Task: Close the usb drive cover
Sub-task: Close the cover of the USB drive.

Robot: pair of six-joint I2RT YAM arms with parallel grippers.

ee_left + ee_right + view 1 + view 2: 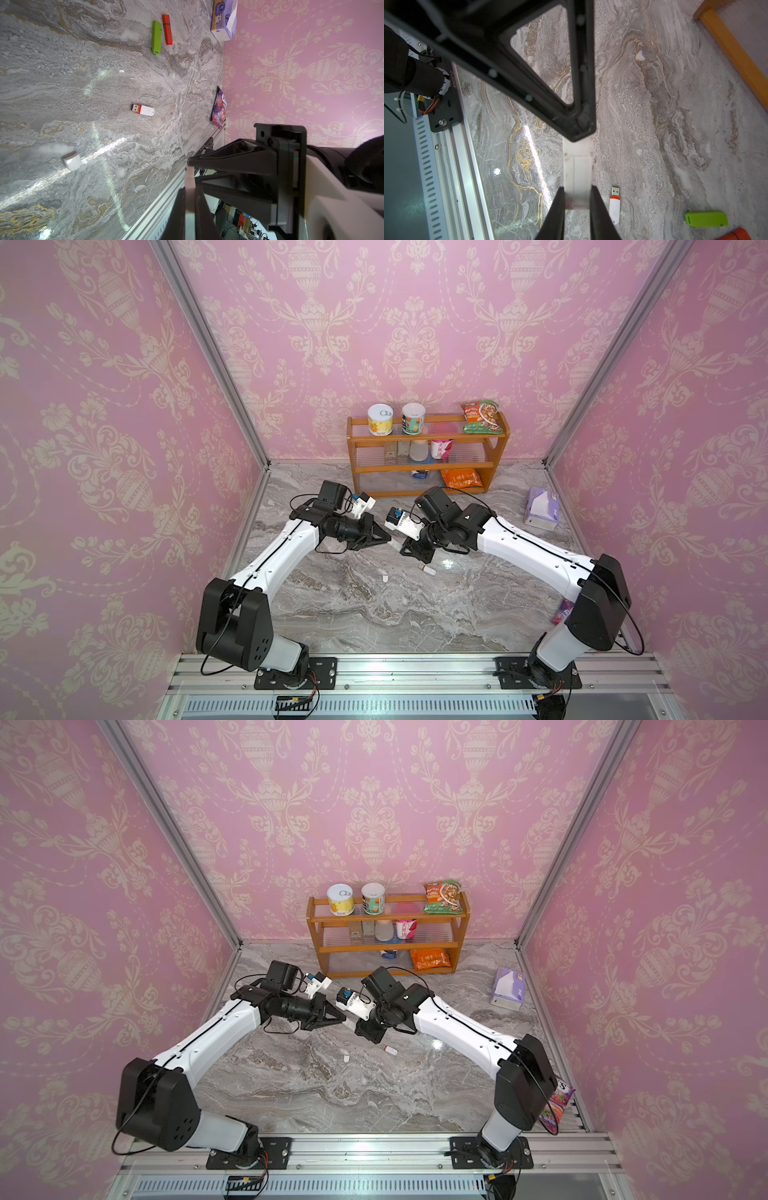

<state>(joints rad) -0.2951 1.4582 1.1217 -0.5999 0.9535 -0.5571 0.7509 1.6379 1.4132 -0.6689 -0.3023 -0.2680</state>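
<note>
Near rail (415, 668): both arm bases are bolted to it.
Usb drive (578, 174): pale, bridging the 2 grippers at mid-table, nearer than the wooden shelf (419, 467).
Left gripper (389, 538): fingers pressed together, pinching the drive's left end.
Right gripper (577, 190): narrow, clamping the drive's other end between 2 fingers.
Loose cap (72, 161): white, on the marble table (374, 614), nearer than the grippers.
White-and-red drive (143, 109): plug bare, right of the cap.
Green drive (156, 37), red drive (167, 29): side by side on the marble.

usb drive (143, 109) uncapped | cap (72, 161) apart | left gripper (188, 165) closed, tip seemingly touching pale strip (189, 182)
</note>
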